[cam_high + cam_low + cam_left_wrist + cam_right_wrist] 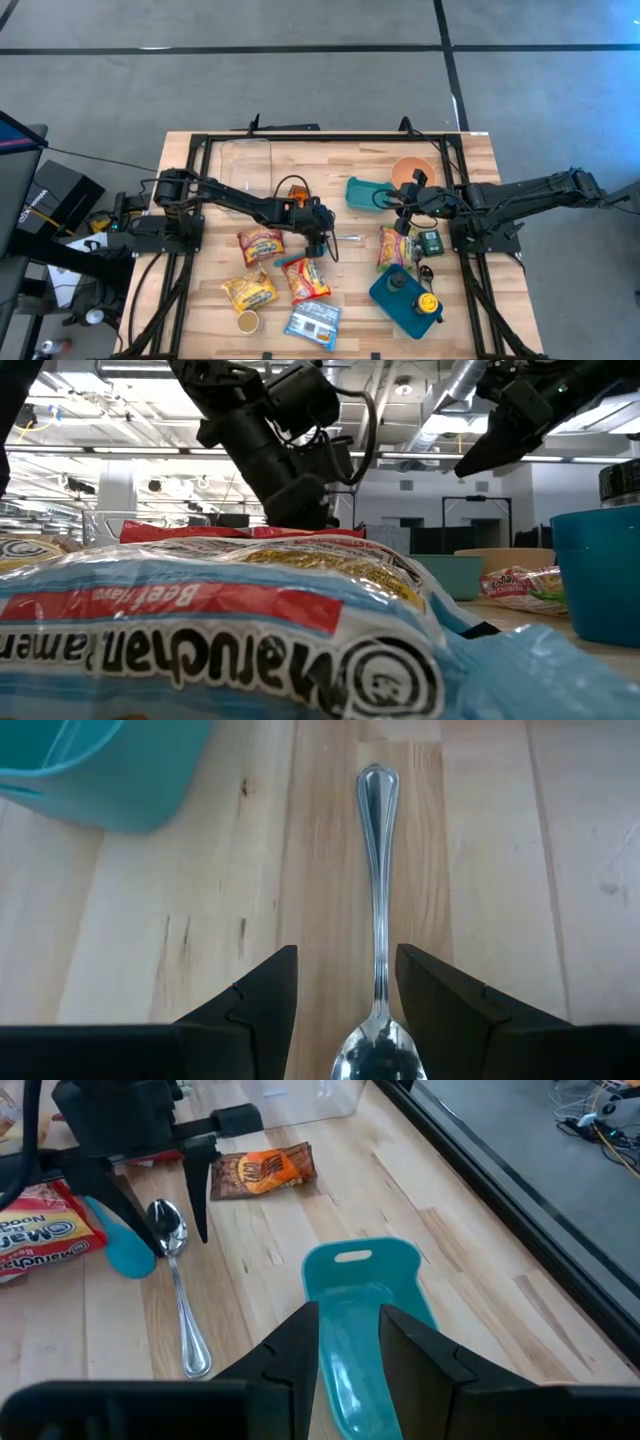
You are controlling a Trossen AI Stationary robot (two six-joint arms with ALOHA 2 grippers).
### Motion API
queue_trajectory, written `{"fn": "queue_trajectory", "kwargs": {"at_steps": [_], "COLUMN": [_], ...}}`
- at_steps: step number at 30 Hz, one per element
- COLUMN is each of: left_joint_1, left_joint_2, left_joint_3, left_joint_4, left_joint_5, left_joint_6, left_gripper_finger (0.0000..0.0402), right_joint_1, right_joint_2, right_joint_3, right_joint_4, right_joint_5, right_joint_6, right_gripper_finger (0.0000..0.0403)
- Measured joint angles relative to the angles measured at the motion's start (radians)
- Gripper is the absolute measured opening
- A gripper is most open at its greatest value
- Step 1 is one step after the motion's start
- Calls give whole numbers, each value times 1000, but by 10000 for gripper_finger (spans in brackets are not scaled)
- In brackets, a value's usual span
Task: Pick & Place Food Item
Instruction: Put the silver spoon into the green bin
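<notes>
A metal spoon [377, 870] lies flat on the wooden table [330, 160] near its middle. My left gripper [345, 955] slants down over it, open. Its fingers stand on either side of the spoon's bowl [168, 1225] and I see no touch. An orange snack pack [262, 1170] lies just beyond it. Several ramen packets [260, 243] lie toward the near side. My right gripper [350, 1330] hangs open above a teal scoop-shaped dish [365, 1280], which rests on the table. The low view shows this gripper well clear of the tabletop.
An orange bowl [412, 170] and a clear tub [247, 160] stand toward the far edge. A blue tray [405, 300] and a ramen packet [395, 248] lie near right. A blue flat tool [120, 1245] lies beside the spoon. A small cup [247, 322] stands at the near edge.
</notes>
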Motion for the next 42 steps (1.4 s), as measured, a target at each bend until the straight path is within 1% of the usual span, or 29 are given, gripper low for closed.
{"fn": "queue_trajectory", "kwargs": {"at_steps": [7, 13, 17, 26, 29, 34, 39, 42], "left_joint_1": [-11, -17, -17, -19, -19, -17, -13, -12], "left_joint_2": [0, 39, 68, 70, 70, 69, 69, 69], "left_joint_3": [0, 2, 0, 0, 0, 0, 0, 0], "left_joint_4": [0, 51, 42, 31, 13, 3, -1, -3], "left_joint_5": [2, 2, -4, -4, -3, 37, 46, 48], "left_joint_6": [0, 0, 0, -2, -24, -33, -56, -56], "left_gripper_finger": [163, 163, 163, 163, 163, 163, 162, 151], "right_joint_1": [0, 0, 0, 0, 0, 0, 0, 0], "right_joint_2": [0, 0, 0, 0, 0, 0, 0, 0], "right_joint_3": [0, 0, 0, 0, 0, 0, 0, 0], "right_joint_4": [0, 2, 1, 3, 3, 3, 3, 3], "right_joint_5": [0, 0, -1, -1, -1, -1, -1, -1], "right_joint_6": [0, 0, 0, 0, 0, 0, 0, 0], "right_gripper_finger": [101, 101, 101, 101, 101, 101, 101, 101]}}
